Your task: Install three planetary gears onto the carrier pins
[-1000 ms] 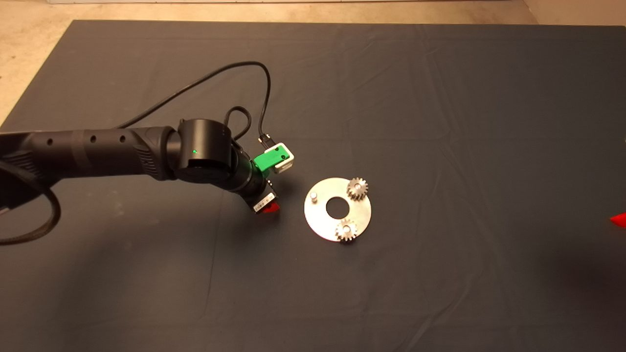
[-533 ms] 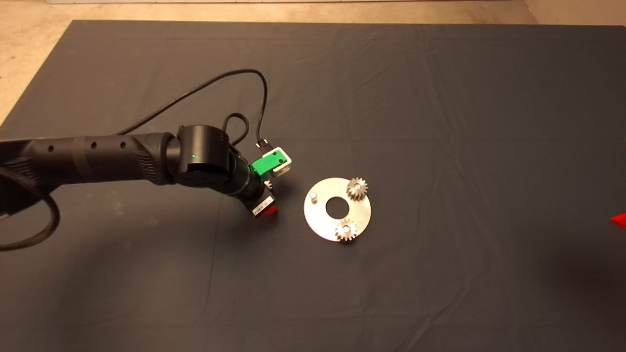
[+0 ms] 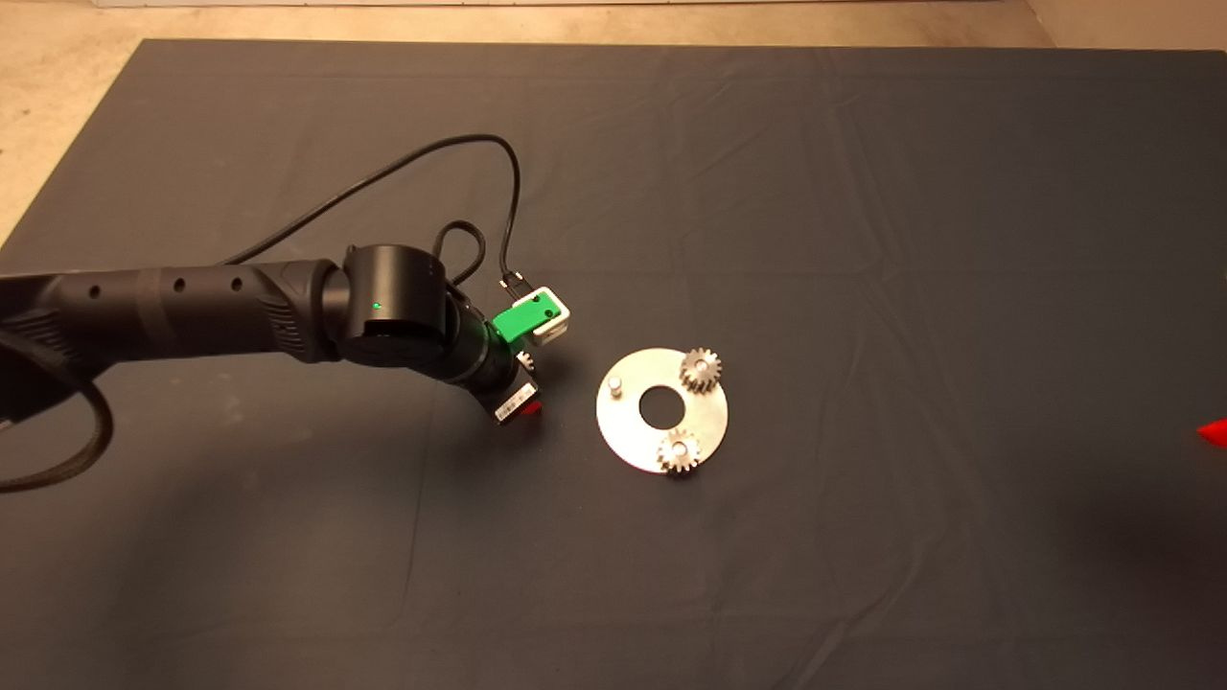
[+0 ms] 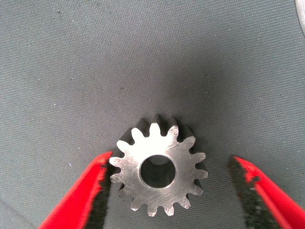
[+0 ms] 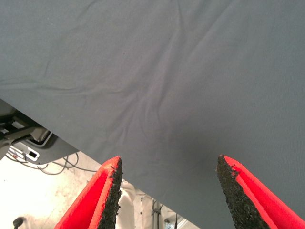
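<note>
Left gripper [image 4: 169,191] is sitting spread around the third gear [image 4: 159,171] lying flat on the mat [image 3: 863,240], one pad touching its teeth, other clear. Two gears [image 3: 701,369] are seated on the disc [image 3: 705,414]; one pin [image 3: 615,386] is standing bare. Right gripper [image 5: 167,191] is waiting at the mat's right edge with fingers apart.

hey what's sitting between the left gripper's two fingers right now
A loose gear lies flat on the mat between the open left gripper's fingers, one pad against its teeth, the other apart. The left wrist view shows this.
</note>
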Controlling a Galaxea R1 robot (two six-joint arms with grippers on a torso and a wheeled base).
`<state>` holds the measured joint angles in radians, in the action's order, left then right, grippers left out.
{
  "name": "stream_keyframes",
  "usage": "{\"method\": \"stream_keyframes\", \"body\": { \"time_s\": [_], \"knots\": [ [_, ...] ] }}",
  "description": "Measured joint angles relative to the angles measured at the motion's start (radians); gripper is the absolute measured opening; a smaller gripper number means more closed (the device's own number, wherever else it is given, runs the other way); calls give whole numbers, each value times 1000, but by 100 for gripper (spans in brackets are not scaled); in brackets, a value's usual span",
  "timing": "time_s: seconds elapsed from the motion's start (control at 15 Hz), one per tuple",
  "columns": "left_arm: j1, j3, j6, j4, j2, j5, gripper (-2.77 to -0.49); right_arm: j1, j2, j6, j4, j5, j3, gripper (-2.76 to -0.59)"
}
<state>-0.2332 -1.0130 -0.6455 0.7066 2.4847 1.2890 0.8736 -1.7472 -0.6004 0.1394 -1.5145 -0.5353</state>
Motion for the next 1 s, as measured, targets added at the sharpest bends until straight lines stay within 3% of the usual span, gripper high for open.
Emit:
{"method": "stream_keyframes", "body": {
  "time_s": [0.87,1.0],
  "knots": [
    [-4,0,0,1,0,1,-222,0,11,0,0,0,9,-191],
    [-4,0,0,1,0,1,-222,0,11,0,0,0,9,-191]
  ]
}}
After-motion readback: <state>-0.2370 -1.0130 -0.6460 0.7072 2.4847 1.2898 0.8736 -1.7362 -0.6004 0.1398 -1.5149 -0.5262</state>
